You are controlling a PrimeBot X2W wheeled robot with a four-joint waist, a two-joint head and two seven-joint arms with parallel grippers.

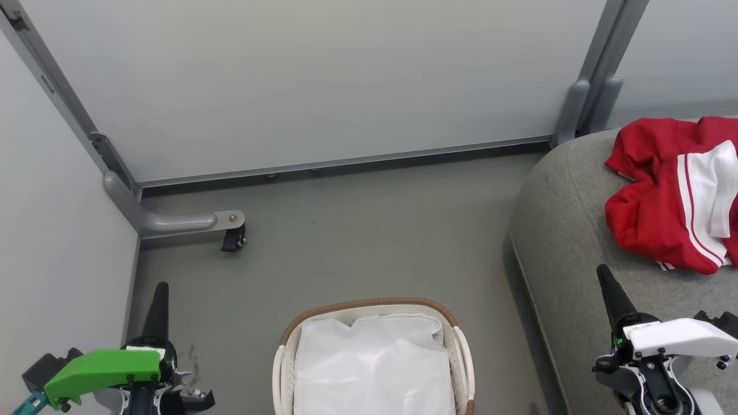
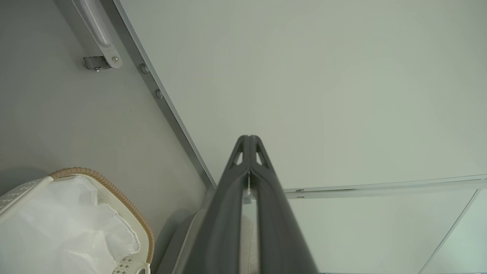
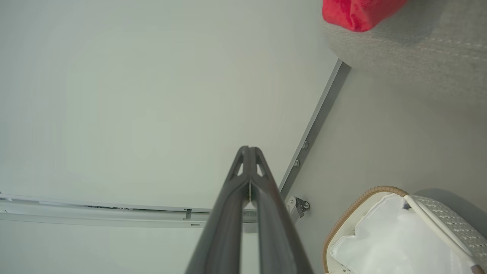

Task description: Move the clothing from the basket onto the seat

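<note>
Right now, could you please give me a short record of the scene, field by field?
clothing: red and white heap lying on the seat
basket: on the floor, left of the seat
basket contents: white liner showing, no red visible
left gripper: shut, holding nothing
right gripper: shut, holding nothing, over the seat's front
task status: looks done

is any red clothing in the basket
No, the basket holds just its white cloth liner; the red clothing lies on the grey seat.
</note>
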